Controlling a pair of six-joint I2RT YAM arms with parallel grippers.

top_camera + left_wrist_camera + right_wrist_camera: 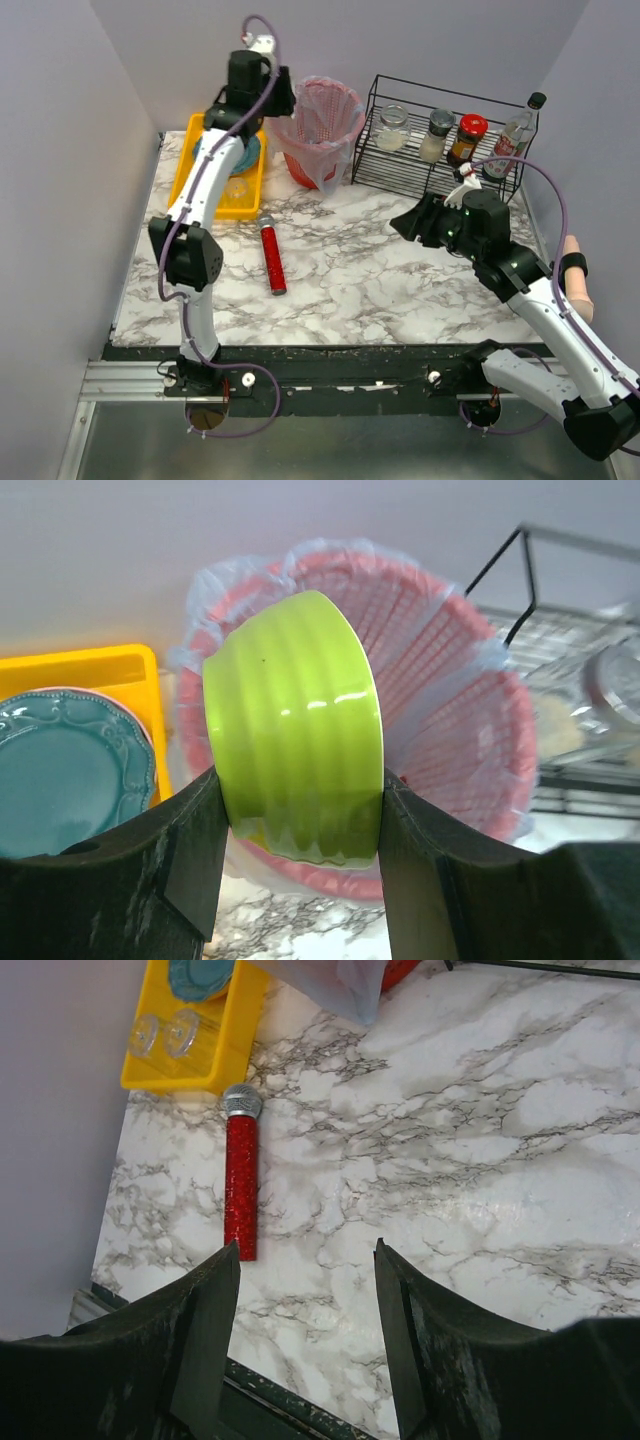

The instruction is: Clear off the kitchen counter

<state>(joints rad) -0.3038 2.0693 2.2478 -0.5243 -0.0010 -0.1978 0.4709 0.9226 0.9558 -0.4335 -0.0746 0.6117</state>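
The kitchen counter (380, 270) is white marble with grey veins. My left gripper (300, 830) is shut on a lime green ribbed bowl (292, 730), held on edge in the air in front of the pink bin (450, 700); in the top view the left gripper (262, 85) is high at the back between the yellow tray and the bin. My right gripper (305, 1320) is open and empty above the counter's right middle, also in the top view (410, 222). A red glittery microphone (271, 253) lies on the counter, also in the right wrist view (241, 1182).
A yellow tray (195, 165) at the back left holds a teal plate (65, 770) and clear glasses (165, 1032). The pink bin (325, 125) has a plastic liner. A black wire rack (440, 135) at the back right holds jars and a bottle (512, 135).
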